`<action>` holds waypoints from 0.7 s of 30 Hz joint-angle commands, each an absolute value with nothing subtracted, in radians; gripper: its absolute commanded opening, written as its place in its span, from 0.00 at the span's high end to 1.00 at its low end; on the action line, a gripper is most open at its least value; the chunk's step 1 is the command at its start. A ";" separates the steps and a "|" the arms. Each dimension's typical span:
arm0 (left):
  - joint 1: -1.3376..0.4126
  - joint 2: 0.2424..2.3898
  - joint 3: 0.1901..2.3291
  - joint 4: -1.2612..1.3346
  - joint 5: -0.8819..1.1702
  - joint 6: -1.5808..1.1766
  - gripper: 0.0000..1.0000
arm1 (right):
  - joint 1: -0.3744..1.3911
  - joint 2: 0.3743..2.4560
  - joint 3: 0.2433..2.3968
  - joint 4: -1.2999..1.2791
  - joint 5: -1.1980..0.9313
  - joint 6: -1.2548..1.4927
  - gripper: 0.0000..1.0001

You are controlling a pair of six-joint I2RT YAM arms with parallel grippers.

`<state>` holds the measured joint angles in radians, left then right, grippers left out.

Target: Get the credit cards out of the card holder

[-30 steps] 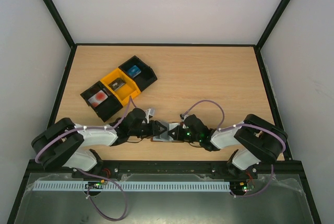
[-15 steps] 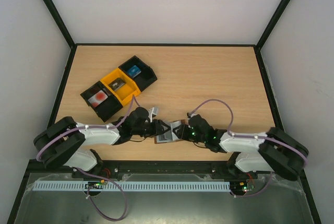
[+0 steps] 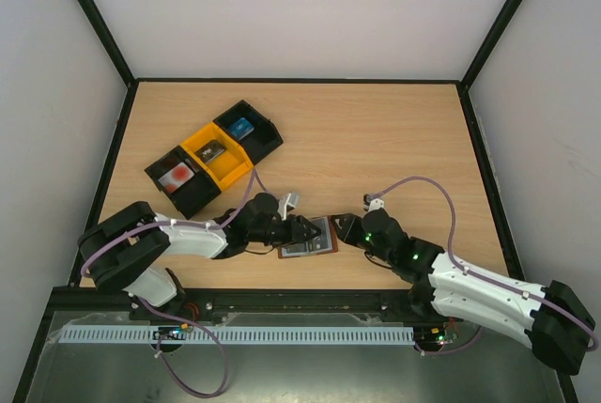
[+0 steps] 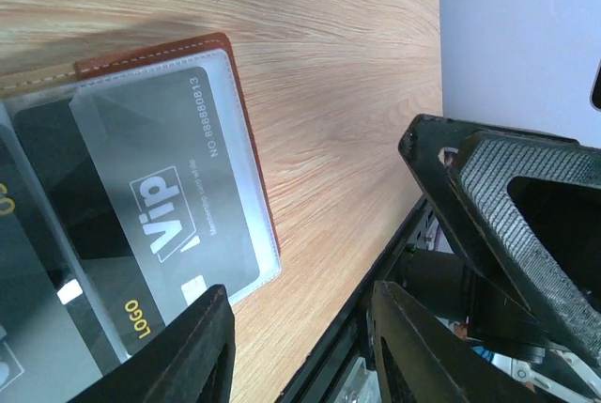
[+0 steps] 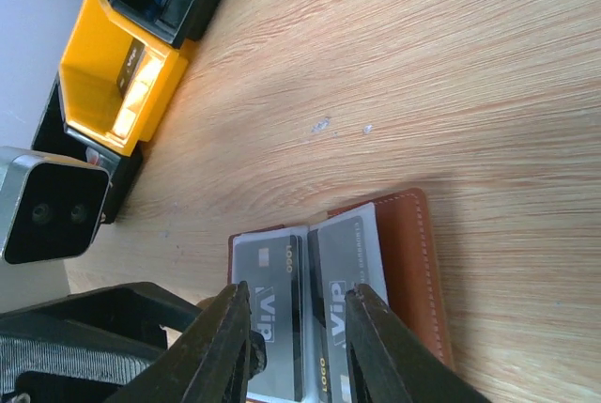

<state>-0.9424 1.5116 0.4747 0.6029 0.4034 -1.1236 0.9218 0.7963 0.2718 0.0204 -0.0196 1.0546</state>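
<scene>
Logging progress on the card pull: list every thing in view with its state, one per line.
card holder, lying open on the table, sleeves up.
VIP cards, tucked in the clear sleeves.
left pincer, open, empty.
right pincer, open, empty, by the holder.
near black tray, holds the red-blotched card.
yellow tray, holds a dark card.
far black tray, holds a blue card.

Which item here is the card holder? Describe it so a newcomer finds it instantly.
On the wooden table, look near the front edge, between the left gripper and right gripper. The card holder lies open and flat there. Unlike the black and yellow trays farther back left, it is brown leather with clear sleeves showing dark VIP cards.
</scene>
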 commanded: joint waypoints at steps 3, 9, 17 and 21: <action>-0.944 1.488 0.465 0.591 0.359 -1.115 0.57 | 0.925 0.755 0.282 -0.064 0.015 1.058 0.71; -0.919 1.472 0.433 0.560 0.333 -1.109 0.57 | 0.926 0.794 0.301 -0.036 -0.024 1.037 0.72; -0.902 1.533 0.411 0.613 0.351 -1.122 0.57 | 0.925 0.895 0.321 0.085 -0.162 1.006 0.76; -0.886 1.556 0.379 0.654 0.351 -1.145 0.57 | 0.925 0.955 0.321 0.107 -0.182 0.999 0.76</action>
<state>-0.9028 1.5291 0.4149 0.6006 0.3553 -1.1316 0.9226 0.9104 0.2947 0.0517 -0.1421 1.0214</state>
